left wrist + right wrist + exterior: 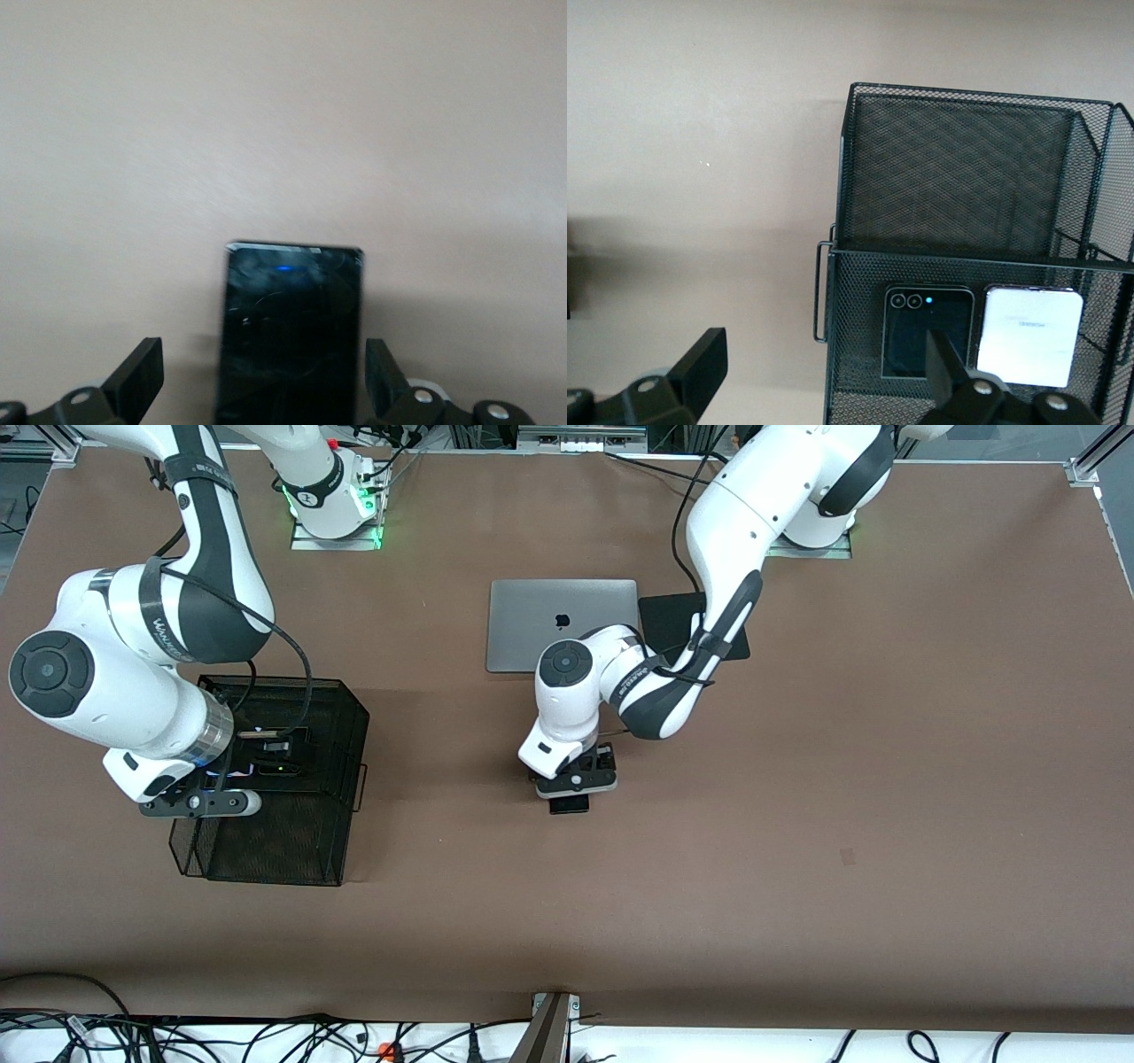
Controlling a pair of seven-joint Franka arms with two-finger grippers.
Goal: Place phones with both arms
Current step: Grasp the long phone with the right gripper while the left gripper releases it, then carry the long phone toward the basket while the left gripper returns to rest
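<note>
In the middle of the front view the left gripper is seen low over the brown table, directly above the longer black phone, one end of which shows just below the gripper in that frame. In the left wrist view the phone lies flat on the table between the two fingers, with a clear gap of bare surface on the left side only and the right finger almost at its edge; the jaws are spread wide and nothing is held.

At the left of the front view the right gripper is held over the black mesh basket. Its fingers are likewise well apart and empty. Through the mesh, in the lower right of the right wrist view, the small black phone and the pale lilac-white phone are seen lying side by side in the nearer compartment of the basket.

The closed silver laptop lies above the left gripper in the front view, with a black mat beside it.

The risks are judged as follows. If the left jaws were closed while off-centre, the slab could be pushed sideways or twisted rather than pinched. A thin, smooth phone gripped by its edges could slip out when lifted. On the right, a finger could catch the basket's mesh wall or drag a stored phone.
</note>
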